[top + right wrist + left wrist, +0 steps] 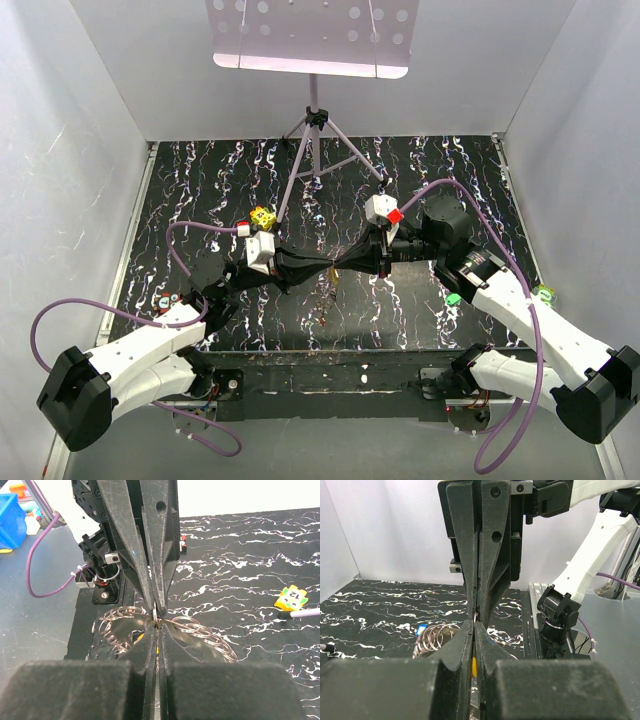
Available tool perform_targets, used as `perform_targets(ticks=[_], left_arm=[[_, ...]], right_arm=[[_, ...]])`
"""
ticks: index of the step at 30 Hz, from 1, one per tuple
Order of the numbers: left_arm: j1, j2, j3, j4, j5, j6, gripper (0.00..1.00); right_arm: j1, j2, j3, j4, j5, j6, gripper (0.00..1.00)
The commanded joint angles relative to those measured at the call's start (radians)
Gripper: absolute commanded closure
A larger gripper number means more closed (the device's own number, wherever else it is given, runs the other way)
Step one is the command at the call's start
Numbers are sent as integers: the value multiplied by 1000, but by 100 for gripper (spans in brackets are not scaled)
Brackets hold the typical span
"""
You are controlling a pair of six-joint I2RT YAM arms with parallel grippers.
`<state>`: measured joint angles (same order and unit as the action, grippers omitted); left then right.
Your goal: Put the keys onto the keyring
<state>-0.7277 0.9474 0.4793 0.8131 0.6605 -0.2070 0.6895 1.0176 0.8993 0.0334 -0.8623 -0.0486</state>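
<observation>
My left gripper (331,268) and right gripper (342,265) meet tip to tip above the middle of the table. Both are shut on a thin wire loop of the keyring (201,630), whose coil of coppery rings fans out below to both sides. In the left wrist view the keyring (433,637) shows just left of my shut left gripper (474,624). The right gripper (156,626) pinches the same loop from the opposite side. A yellow key head (142,638) peeks out under the tips; whether it hangs on the ring I cannot tell. A blue key (421,628) lies behind the rings, a green key (453,298) by the right arm.
A yellow star-shaped piece (263,216) lies at the back left of the black marbled table (200,190). A tripod stand (316,150) rises at the back centre. Purple cables loop from both arms. White walls enclose the table on three sides.
</observation>
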Motion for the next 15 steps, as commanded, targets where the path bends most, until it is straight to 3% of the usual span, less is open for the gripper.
perform_targets(ticks=[1, 8, 15], left_arm=[[4, -6, -2, 12, -33, -12, 100], [5, 7, -7, 3, -12, -52, 99], [5, 11, -19, 28, 14, -106, 79]], right_arm=[[8, -2, 32, 33, -12, 6, 99], [4, -11, 61, -65, -35, -46, 99], [-12, -25, 62, -141, -7, -82, 99]])
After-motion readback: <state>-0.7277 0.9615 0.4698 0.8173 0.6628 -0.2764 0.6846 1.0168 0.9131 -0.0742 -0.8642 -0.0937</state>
